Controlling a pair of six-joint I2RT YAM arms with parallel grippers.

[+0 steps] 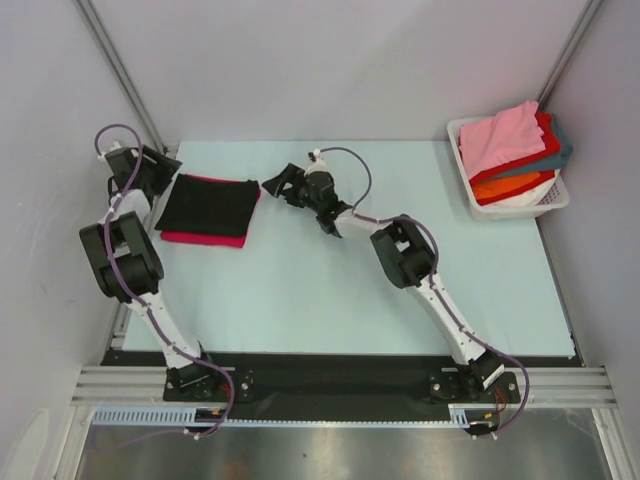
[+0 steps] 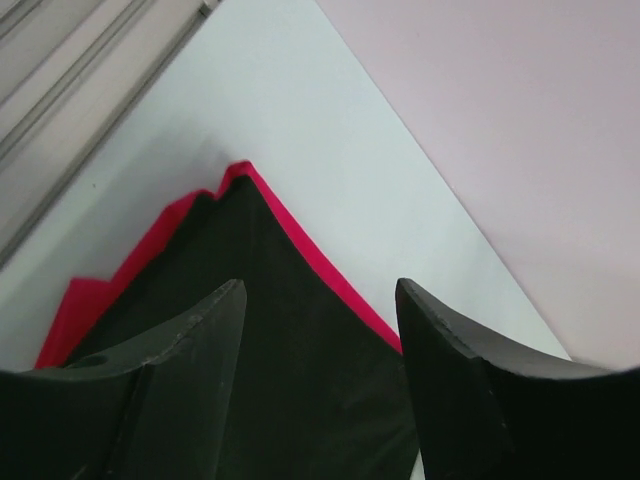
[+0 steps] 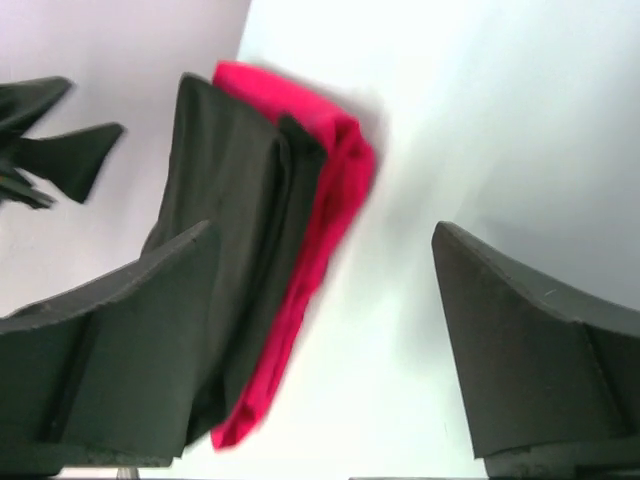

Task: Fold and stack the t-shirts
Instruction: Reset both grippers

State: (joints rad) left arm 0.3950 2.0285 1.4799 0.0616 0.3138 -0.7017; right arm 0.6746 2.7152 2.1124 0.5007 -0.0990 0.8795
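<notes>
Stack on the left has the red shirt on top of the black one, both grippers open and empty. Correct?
No: the black shirt lies on top of the red shirt, as the top external view shows. Rest holds: left gripper and right gripper are open and empty.
</notes>
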